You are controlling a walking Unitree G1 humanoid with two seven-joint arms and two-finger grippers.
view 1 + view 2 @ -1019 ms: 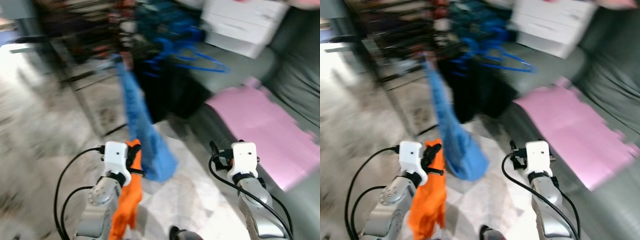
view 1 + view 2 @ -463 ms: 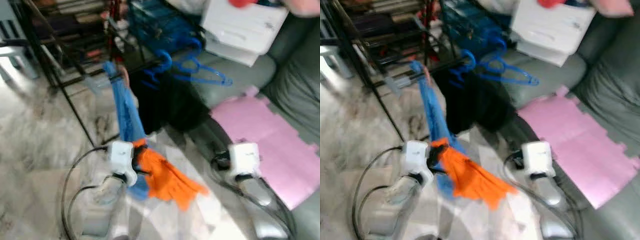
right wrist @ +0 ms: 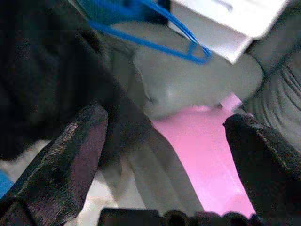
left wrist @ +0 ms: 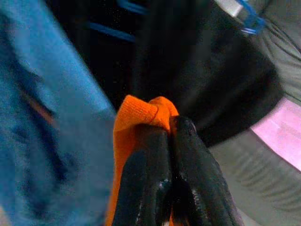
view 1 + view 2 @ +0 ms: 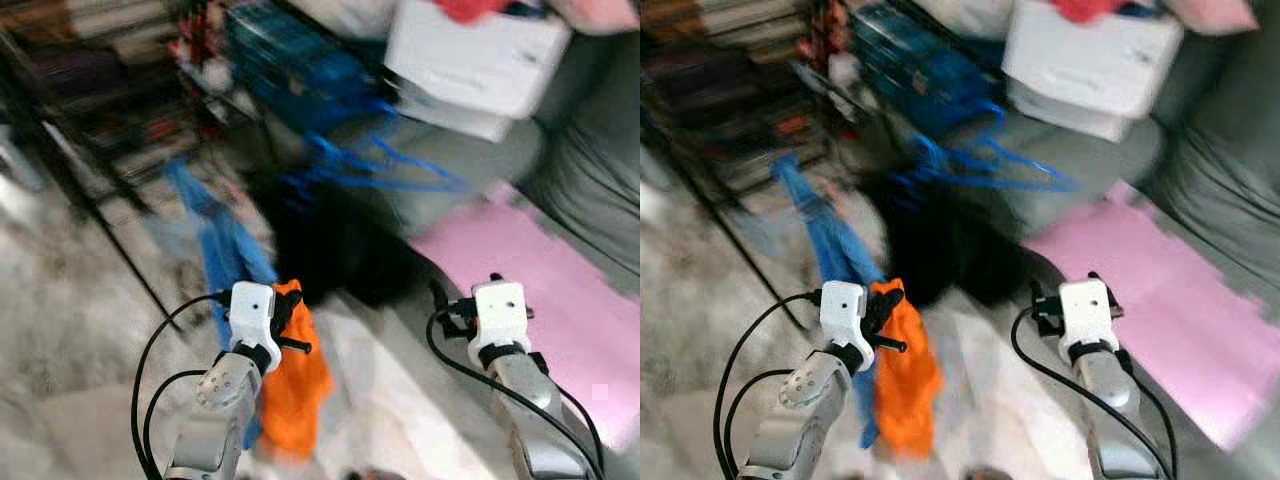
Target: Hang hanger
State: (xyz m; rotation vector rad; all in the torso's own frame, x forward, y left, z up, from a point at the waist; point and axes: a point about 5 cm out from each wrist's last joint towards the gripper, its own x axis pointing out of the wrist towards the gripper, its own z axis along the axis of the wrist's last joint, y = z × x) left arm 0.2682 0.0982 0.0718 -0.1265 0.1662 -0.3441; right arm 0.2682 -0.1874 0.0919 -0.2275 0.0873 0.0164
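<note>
Left gripper (image 4: 170, 129) fingers (image 4: 141, 174) pinched tight on orange cloth (image 5: 295, 385), beside hanging blue cloth (image 5: 222, 250). Right gripper (image 3: 169, 141) spread wide, holding nothing, facing black garment (image 5: 340, 245) and pink mat (image 5: 545, 275). Blue hangers (image 5: 385, 170) blurred beyond, above black garment, before white box (image 5: 470, 60).

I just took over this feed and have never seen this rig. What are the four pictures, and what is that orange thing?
You are looking through a walking humanoid robot. The two wide, blurred pictures come from its head camera, looking down at its two silver arms. The other two come from cameras on its wrists, looking along each pair of black fingers.

The left gripper is shut on an orange garment, which hangs down from it. The right gripper is open and holds nothing.

Ahead hang a blue cloth and a black garment, with blue hangers above. To the right a pink mat lies on a grey sofa, with a white box behind.
</note>
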